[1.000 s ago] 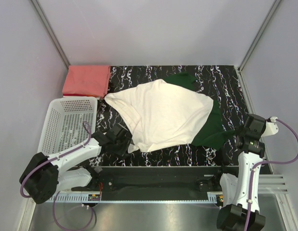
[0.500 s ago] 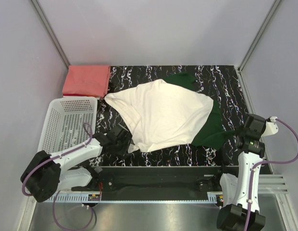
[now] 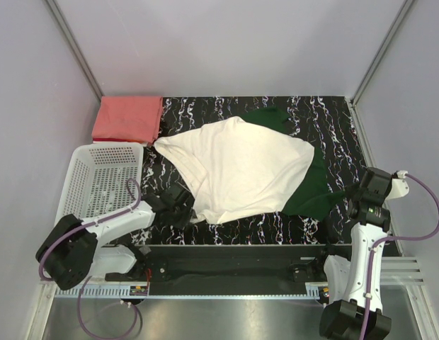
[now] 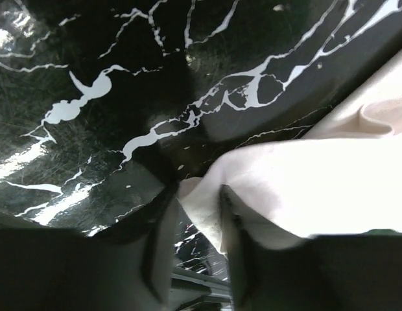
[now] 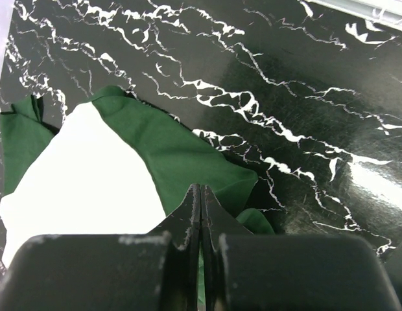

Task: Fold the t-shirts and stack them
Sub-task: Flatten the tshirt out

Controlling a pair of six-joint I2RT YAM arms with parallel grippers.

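Note:
The cream-white t-shirt [image 3: 241, 166] lies spread out on the black marbled table [image 3: 326, 113], with dark green parts [image 3: 311, 188] showing at its right and far edges. My left gripper [image 3: 183, 207] is at the shirt's near left corner. In the left wrist view it [image 4: 198, 201] is closing on the edge of the cream cloth [image 4: 305, 175]. The salmon-red t-shirt [image 3: 127, 118] lies folded at the back left. My right gripper [image 3: 343, 195] hovers at the green cloth's right edge; its fingers [image 5: 201, 191] are pressed together over the green fabric [image 5: 168, 149], holding its right corner.
A white plastic mesh basket [image 3: 99, 184] stands at the left, between the left arm and the salmon-red shirt. Grey walls close in the table on the left, the back and the right. A metal rail [image 3: 234, 244] runs along the near edge.
The left gripper has moved slightly toward the shirt's near left corner and is closing on the cream cloth. The right arm has not moved.

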